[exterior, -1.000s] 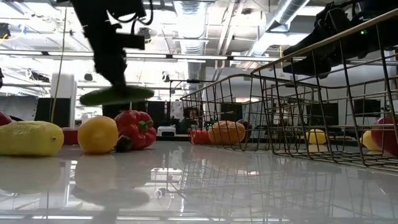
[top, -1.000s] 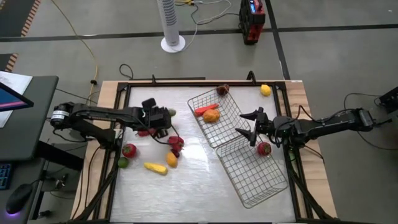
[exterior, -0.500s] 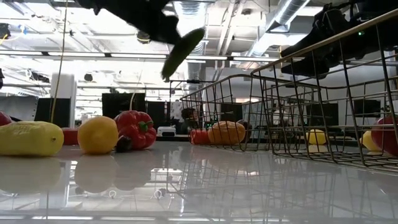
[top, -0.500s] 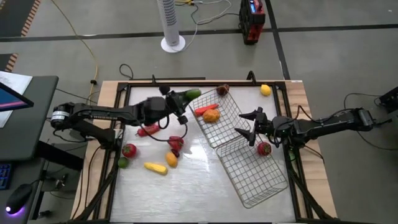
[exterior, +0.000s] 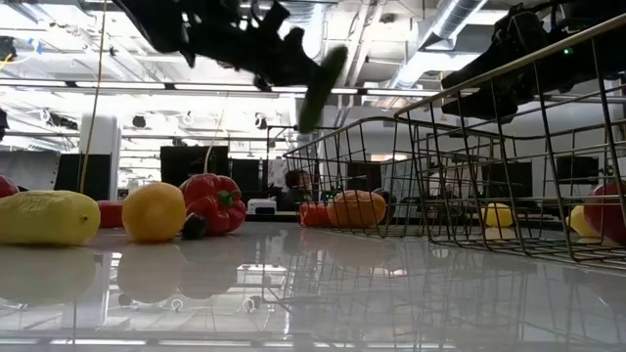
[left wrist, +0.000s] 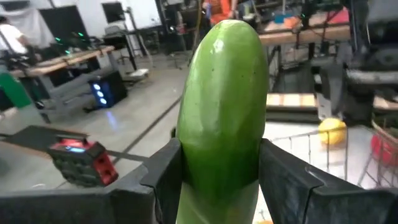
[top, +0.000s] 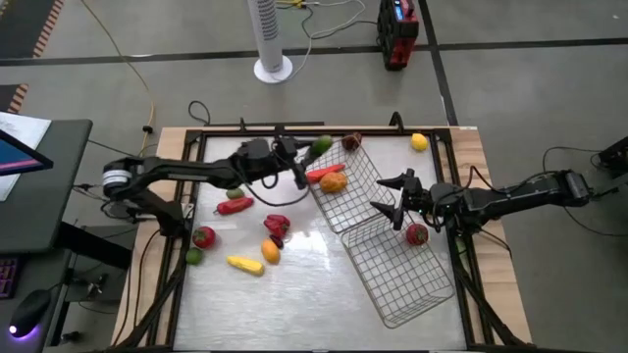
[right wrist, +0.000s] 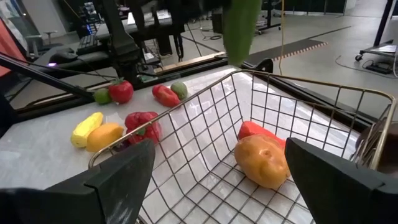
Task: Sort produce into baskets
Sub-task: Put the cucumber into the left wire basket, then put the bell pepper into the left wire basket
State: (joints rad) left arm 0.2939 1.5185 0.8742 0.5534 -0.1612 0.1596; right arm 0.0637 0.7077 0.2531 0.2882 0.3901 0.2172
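My left gripper (top: 297, 165) is shut on a green cucumber (top: 319, 147), above the table beside the far left corner of the far wire basket (top: 361, 201). The cucumber also shows high up in the low view (exterior: 321, 86) and fills the left wrist view (left wrist: 224, 106). That basket holds a red piece (top: 324, 173) and an orange piece (top: 334, 182). The near basket (top: 412, 294) has a red piece (top: 417, 233) at its right edge. My right gripper (top: 392, 201) hovers open over the place where the baskets meet. My left gripper pinches the cucumber's two sides (left wrist: 186, 168) between its two fingers (left wrist: 163, 180), near one end. The fingers come level from the table's left. The cucumber sticks up steeply past the fingertips, tilted, lifted clear of table and basket.
Loose on the table's left half lie a red chili (top: 234, 205), a red bell pepper (top: 278, 226), an orange piece (top: 271, 251), a yellow piece (top: 245, 264), a tomato (top: 203, 236) and a green piece (top: 194, 256). A yellow piece (top: 419, 142) sits far right, a dark piece (top: 351, 142) by the far basket.
My left gripper has carried the cucumber up and toward the table's far right, up to the far basket's corner. It has tipped from pointing down to level, so the cucumber, held crosswise before, now stands steeply upright.
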